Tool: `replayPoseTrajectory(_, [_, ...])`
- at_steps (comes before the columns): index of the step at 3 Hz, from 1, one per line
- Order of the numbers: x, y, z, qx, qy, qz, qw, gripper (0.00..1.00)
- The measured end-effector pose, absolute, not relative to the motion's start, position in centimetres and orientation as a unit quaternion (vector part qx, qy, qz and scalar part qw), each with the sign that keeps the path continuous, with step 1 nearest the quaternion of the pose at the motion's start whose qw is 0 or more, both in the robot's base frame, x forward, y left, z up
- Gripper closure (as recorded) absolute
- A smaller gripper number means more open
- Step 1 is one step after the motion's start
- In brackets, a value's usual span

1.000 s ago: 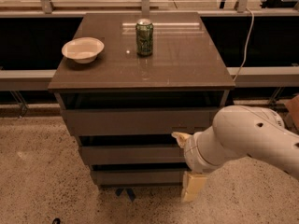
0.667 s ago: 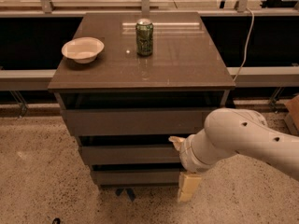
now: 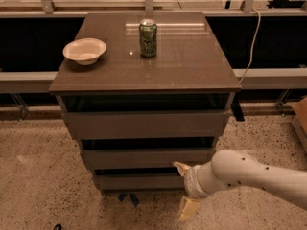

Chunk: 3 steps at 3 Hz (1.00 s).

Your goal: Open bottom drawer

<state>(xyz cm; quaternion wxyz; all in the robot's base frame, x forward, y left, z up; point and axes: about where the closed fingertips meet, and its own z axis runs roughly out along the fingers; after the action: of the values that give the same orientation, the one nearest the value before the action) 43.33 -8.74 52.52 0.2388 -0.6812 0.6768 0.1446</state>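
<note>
The bottom drawer [image 3: 136,181] is the lowest and narrowest of three grey-brown slab fronts in a cabinet, and it looks shut. My gripper [image 3: 184,188] is on a white arm coming in from the right, at the drawer front's right end. It is open. One cream fingertip [image 3: 181,166] is by the drawer's top edge and the other [image 3: 188,208] hangs below it near the floor. The gripper holds nothing.
The middle drawer [image 3: 146,157] and the top drawer [image 3: 144,124] sit above. On the cabinet top [image 3: 192,66] stand a green can [image 3: 148,37] and a white bowl [image 3: 85,50]. The floor [image 3: 38,186] is speckled. A cardboard box [image 3: 301,119] is at the right edge.
The arm has moved down, bringing the gripper closer to the right end of the bottom drawer front. The drawers have not moved.
</note>
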Motion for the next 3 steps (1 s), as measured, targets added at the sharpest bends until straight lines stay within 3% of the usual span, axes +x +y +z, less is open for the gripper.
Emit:
replayPoseTrajectory(1, [44.7, -8.8, 48.6, -0.653, 0.666, 0.147, 0.329, 0.00])
replayPoseTrajectory(3, [42.8, -9.4, 45.1, -0.645, 0.659, 0.162, 0.352, 0.00])
